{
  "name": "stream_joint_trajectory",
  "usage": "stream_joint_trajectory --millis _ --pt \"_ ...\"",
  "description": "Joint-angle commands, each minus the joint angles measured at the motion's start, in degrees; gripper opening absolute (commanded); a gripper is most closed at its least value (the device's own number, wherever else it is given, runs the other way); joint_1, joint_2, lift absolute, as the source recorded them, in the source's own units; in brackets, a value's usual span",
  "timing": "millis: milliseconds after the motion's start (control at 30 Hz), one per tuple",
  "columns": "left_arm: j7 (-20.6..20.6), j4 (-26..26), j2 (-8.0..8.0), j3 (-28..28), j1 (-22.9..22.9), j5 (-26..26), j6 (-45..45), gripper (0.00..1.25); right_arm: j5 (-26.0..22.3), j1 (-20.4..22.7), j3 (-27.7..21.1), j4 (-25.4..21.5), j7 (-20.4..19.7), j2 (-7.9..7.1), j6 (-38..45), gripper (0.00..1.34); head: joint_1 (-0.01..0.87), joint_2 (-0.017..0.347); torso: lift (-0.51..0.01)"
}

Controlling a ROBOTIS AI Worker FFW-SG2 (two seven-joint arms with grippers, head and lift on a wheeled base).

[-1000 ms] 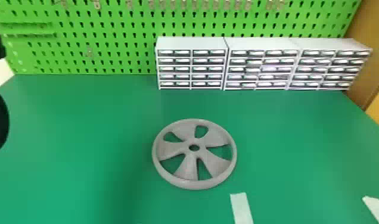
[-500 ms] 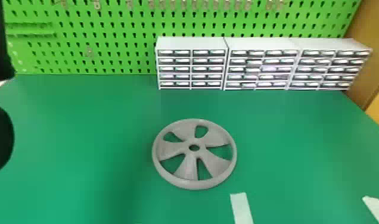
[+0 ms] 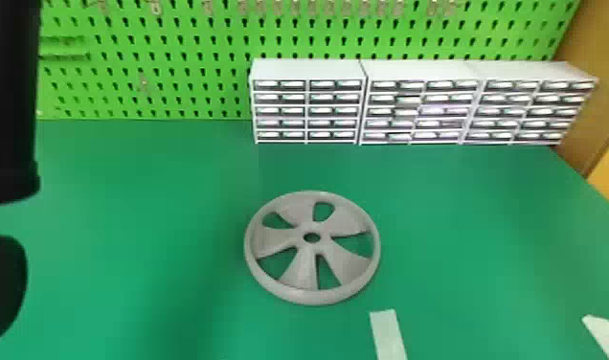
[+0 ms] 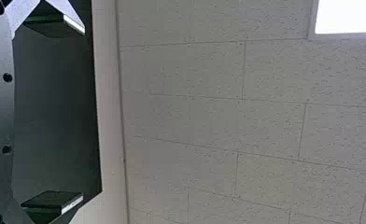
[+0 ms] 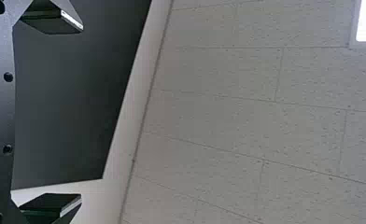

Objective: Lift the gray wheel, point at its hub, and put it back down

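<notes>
Presents round gray spoked wheel [image 3: 298,273] flat on smooth green tabletop [image 3: 461,201], toward six o'clock in head view. Has flat-fingered black left gripper [image 4: 75,113] and matching right gripper [image 5: 74,112] spread wide.

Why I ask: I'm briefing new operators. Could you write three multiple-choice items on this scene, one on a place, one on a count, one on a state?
1. Where is the gray wheel?
A) On the green table, in front of the drawer cabinets
B) On top of the drawer cabinets
C) In the left gripper

2. How many openings surround its hub, not counting the center hole?
A) Three
B) Seven
C) Five

3. How are the left gripper's fingers?
A) Shut on the wheel
B) Open, apart
C) Shut on nothing

1: A, the head view shows it lying flat on the green surface, nearer than the cabinets.
2: C, five cutouts show between the spokes.
3: B, the left wrist view shows its fingers well apart.
</notes>
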Motion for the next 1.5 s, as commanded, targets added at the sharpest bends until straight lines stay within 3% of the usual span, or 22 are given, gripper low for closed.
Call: stream_joint_trajectory --millis 0,433,1467 --pt "0.00 -1.38 0.04 0.18 3.56 0.22 0.00 1.19 -0.70 3.29 -0.39 0.00 0.00 0.98 -0.85 1.30 0.692 0.048 -0.088" --pt "0.26 -6.30 0.22 1.24 14.02 -0.57 2.37 1.19 -2.11 12.25 -1.18 -1.05 0.00 2.21 -2.25 1.30 0.692 0.048 -0.088" --pt "0.26 -10.78 0.13 2.82 31.42 -1.80 8.35 1.19 -6.06 30.45 -2.24 -1.14 0.00 5.73 2.76 1.30 0.692 0.048 -0.088"
